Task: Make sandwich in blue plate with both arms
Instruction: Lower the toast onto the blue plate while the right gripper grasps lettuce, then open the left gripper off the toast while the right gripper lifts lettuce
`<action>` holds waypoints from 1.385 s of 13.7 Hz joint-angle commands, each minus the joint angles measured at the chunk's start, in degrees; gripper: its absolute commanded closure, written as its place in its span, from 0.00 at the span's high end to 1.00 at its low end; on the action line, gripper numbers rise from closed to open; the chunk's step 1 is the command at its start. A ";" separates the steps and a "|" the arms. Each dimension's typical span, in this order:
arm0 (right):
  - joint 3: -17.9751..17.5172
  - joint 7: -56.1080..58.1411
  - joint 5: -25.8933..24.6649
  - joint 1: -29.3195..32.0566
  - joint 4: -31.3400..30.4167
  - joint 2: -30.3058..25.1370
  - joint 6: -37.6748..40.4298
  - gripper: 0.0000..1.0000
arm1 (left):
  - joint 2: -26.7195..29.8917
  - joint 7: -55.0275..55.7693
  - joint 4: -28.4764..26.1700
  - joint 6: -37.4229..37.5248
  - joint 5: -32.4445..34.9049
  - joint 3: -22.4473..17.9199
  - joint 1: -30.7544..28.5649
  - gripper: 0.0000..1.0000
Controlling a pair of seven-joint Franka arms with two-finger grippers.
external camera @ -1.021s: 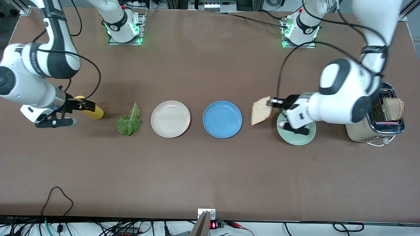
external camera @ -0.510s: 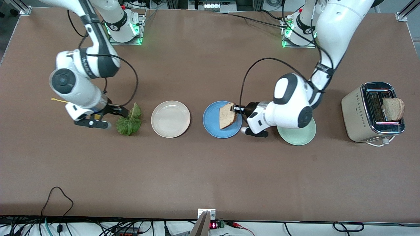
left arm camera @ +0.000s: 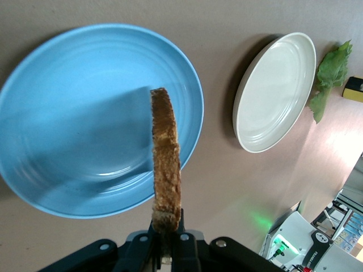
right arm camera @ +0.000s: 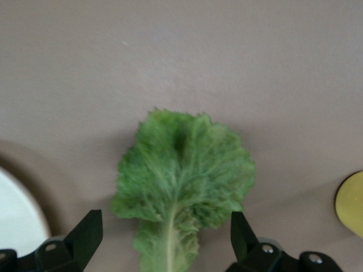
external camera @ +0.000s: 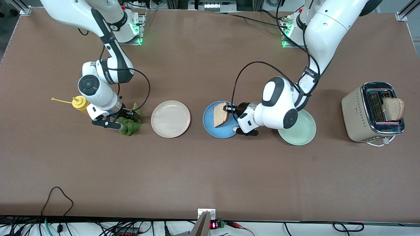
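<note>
Over the blue plate (external camera: 220, 128), the left gripper (external camera: 230, 110) pinches a bread slice (external camera: 220, 113) on edge; it should tip the slice flat over the plate's middle before releasing. Toward the right arm's end, the right gripper (right arm camera: 164, 249) hangs spread over the lettuce leaf (right arm camera: 182, 173), which lies on the table.

The worktop (external camera: 210, 170) lies bare nearer the front camera; the row of plates, toaster (external camera: 372, 113) and yellow bottle (external camera: 79, 103) blocks passage.
</note>
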State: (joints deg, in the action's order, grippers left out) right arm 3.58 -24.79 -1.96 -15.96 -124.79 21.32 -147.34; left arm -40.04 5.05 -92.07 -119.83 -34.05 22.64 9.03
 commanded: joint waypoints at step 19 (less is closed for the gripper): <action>-3.40 -5.27 0.46 2.33 -2.13 1.97 0.82 0.00 | 14.37 -5.41 0.31 16.11 14.42 -9.28 -8.92 1.00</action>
State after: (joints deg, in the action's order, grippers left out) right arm 1.00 -31.04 -1.95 -14.96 -126.71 24.39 -147.51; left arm -28.49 -0.31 -90.43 -105.34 -24.32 13.94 2.15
